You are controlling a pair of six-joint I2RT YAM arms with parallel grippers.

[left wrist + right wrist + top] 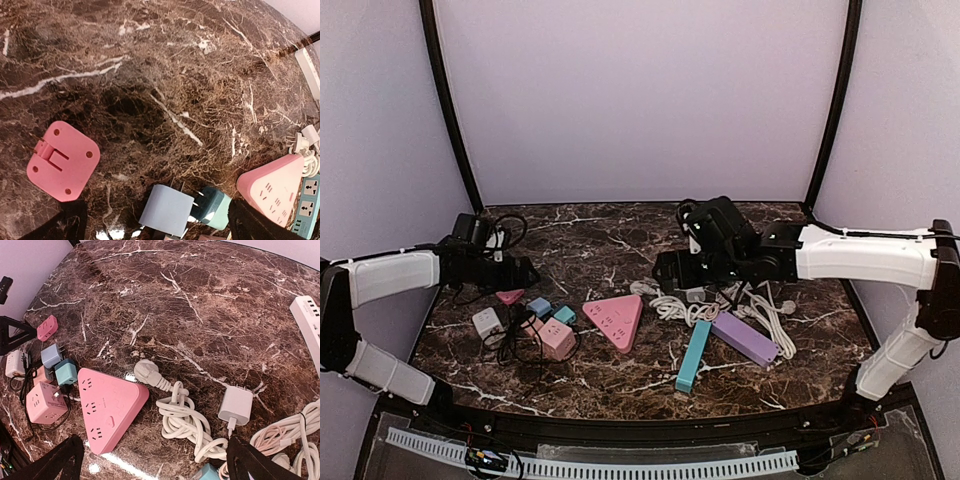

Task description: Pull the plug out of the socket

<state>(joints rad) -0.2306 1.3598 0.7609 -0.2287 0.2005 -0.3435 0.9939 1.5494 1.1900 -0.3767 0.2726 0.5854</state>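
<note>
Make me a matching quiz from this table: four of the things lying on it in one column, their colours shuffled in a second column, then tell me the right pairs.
Things
1. triangular power strip
2. coiled cable
3. bar strip just right of the triangle
4. bar strip farthest right

Colours
A. teal
B. white
C. purple
D. pink

Pairs: 1-D, 2-B, 3-A, 4-C
</note>
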